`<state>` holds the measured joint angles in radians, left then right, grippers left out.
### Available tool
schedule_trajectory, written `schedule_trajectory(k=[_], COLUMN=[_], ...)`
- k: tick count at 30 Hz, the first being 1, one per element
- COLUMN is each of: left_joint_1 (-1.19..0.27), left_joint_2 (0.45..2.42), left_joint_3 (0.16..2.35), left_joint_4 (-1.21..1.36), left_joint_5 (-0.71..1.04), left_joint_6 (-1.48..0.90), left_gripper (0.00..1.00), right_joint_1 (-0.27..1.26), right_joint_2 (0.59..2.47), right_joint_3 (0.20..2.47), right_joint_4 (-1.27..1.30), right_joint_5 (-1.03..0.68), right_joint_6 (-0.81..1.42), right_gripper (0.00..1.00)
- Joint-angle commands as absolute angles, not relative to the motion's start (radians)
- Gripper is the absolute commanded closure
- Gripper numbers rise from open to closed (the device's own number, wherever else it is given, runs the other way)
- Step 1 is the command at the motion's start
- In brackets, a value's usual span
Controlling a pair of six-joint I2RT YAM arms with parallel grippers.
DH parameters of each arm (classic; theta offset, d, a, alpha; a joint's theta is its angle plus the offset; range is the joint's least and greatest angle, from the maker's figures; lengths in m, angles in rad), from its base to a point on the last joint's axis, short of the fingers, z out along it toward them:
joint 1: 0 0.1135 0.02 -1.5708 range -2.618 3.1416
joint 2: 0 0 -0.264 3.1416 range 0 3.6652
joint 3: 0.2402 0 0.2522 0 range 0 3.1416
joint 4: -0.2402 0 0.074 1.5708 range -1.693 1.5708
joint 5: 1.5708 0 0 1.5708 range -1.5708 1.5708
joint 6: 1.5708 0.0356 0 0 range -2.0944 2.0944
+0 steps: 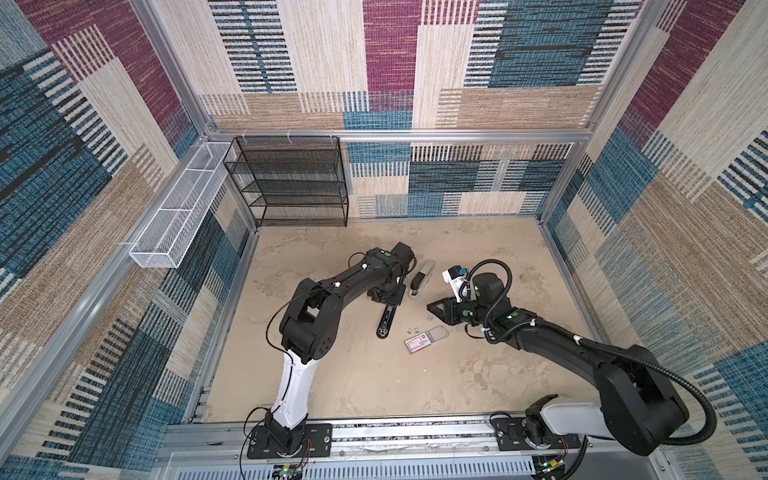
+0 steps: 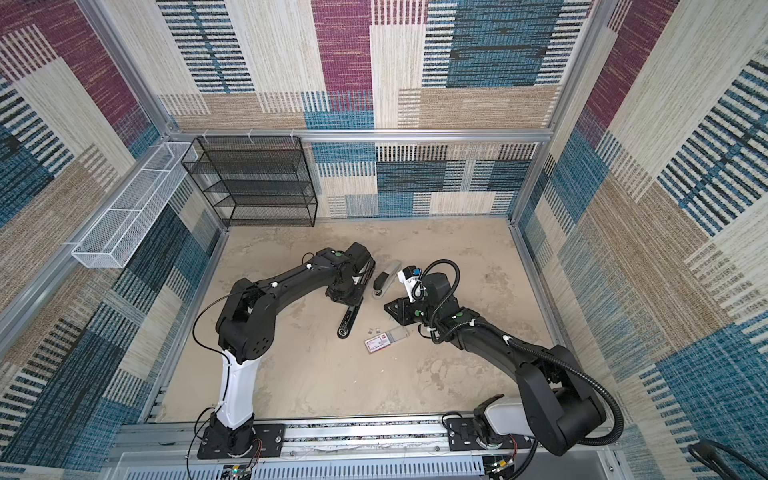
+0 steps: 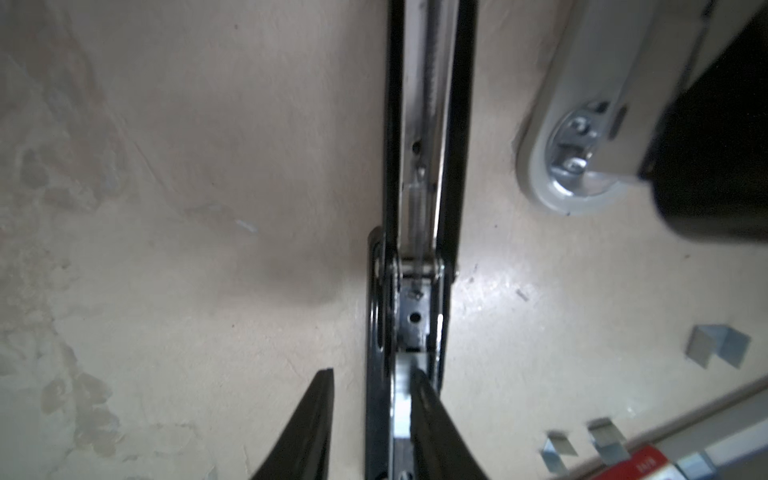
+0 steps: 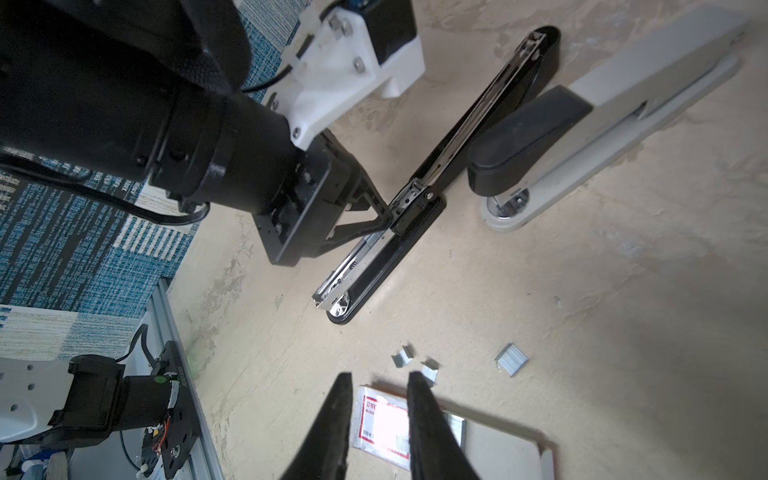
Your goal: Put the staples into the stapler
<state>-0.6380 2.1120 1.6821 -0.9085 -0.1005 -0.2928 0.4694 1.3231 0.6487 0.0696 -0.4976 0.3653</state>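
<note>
A black stapler (image 1: 386, 320) (image 2: 348, 322) lies opened out flat, its chrome rail (image 4: 453, 137) bare. My left gripper (image 3: 374, 374) (image 4: 390, 217) stands astride it near the hinge, partly open. One finger (image 3: 428, 407) is over the rail. The other finger (image 3: 320, 415) has a strip of table between it and the stapler's side. Loose staples (image 4: 403, 357) (image 3: 719, 349) lie beside the red-and-white box (image 1: 417, 343) (image 4: 382, 419) and its grey tray (image 4: 498, 449). My right gripper (image 4: 378, 378) (image 1: 430, 306) hovers open above the box, holding nothing.
A second stapler, grey and black (image 1: 420, 276) (image 4: 623, 104), lies just to the right of the black one. A black wire shelf (image 1: 291, 183) stands at the back left, and a white mesh basket (image 1: 174, 212) hangs on the left wall. Another staple strip (image 4: 512, 359) lies apart.
</note>
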Motion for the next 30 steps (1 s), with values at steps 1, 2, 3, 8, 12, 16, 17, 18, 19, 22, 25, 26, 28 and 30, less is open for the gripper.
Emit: schedule_trajectory(k=[1,2,3,8,12,16,17,18,19,22,25,26,28,30], left_joint_1=[-0.642,-0.644,-0.647,-0.658,-0.668,-0.682,-0.685,-0.688,-0.691,-0.696,-0.698,-0.698,-0.698,-0.698], left_joint_2=[2.099,2.095,2.089,2.063,2.037,1.991,1.978,1.965,1.950,1.902,1.854,1.838,1.811,1.791], left_joint_3=[1.653,1.647,1.641,1.608,1.564,1.496,1.478,1.463,1.445,1.394,1.352,1.343,1.341,1.355], left_joint_4=[-0.938,-0.938,-0.938,-0.938,-0.937,-0.934,-0.935,-0.935,-0.934,-0.936,-0.936,-0.936,-0.935,-0.931], left_joint_5=[-0.120,-0.120,-0.120,-0.109,-0.095,-0.089,-0.087,-0.087,-0.089,-0.093,-0.099,-0.103,-0.110,-0.109], left_joint_6=[-0.299,-0.302,-0.302,-0.308,-0.321,-0.339,-0.344,-0.349,-0.351,-0.361,-0.371,-0.374,-0.376,-0.376], left_gripper=[0.66,0.66,0.66,0.66,0.66,0.67,0.67,0.67,0.67,0.67,0.67,0.67,0.67,0.66], right_joint_1=[0.469,0.469,0.469,0.469,0.469,0.469,0.469,0.469,0.469,0.469,0.469,0.469,0.469,0.469], right_joint_2=[1.315,1.315,1.315,1.313,1.308,1.307,1.310,1.311,1.313,1.316,1.320,1.321,1.324,1.328], right_joint_3=[0.645,0.645,0.644,0.638,0.634,0.633,0.634,0.634,0.635,0.635,0.636,0.637,0.637,0.640], right_joint_4=[0.077,0.078,0.080,0.087,0.085,0.087,0.087,0.088,0.089,0.098,0.104,0.104,0.106,0.106], right_joint_5=[-0.498,-0.498,-0.499,-0.499,-0.496,-0.495,-0.496,-0.497,-0.497,-0.503,-0.508,-0.506,-0.506,-0.506], right_joint_6=[0.364,0.364,0.364,0.370,0.368,0.369,0.368,0.370,0.370,0.376,0.379,0.380,0.385,0.391], right_gripper=[0.73,0.73,0.73,0.73,0.72,0.73,0.72,0.72,0.73,0.73,0.72,0.72,0.72,0.72])
